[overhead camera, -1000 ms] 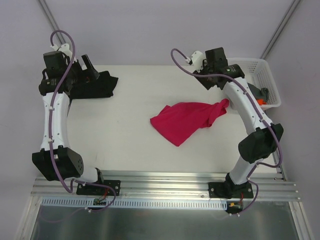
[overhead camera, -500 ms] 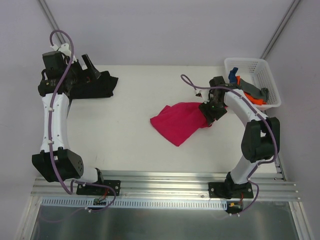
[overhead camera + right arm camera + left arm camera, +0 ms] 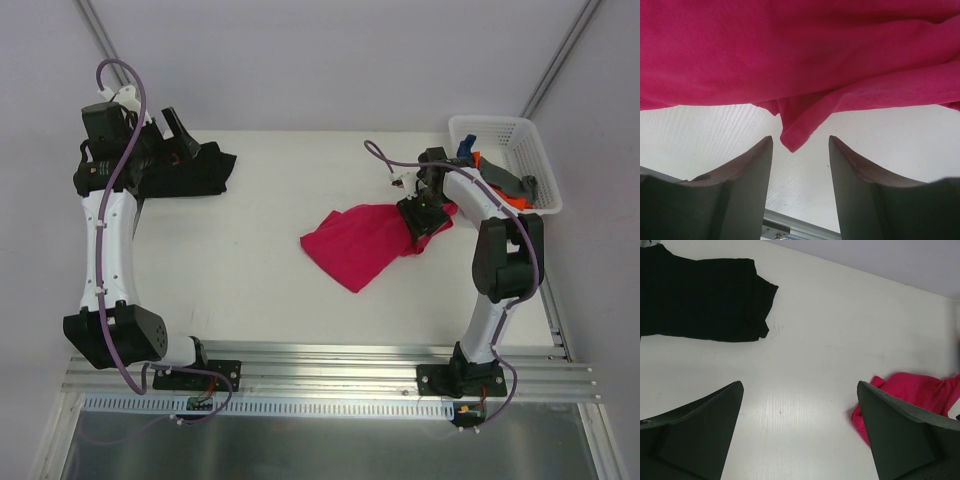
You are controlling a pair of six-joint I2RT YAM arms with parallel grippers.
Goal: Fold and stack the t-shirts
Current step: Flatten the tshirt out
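Grasp step: right hand (image 3: 800, 139), fingers spread, straddled a corner of the crumpled crimson-pink cloth t-shirt (image 3: 362, 245) on the white desk (image 3: 260, 270); next move probably pinch, then spread flat.

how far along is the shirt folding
Done: the black t-shirt looks folded, far left. In hand: the right pincer is open at a corner of the crumpled pink t-shirt, not gripping. Left: fold and stack the pink one, plus the blue, orange and grey cloth in the white basket.
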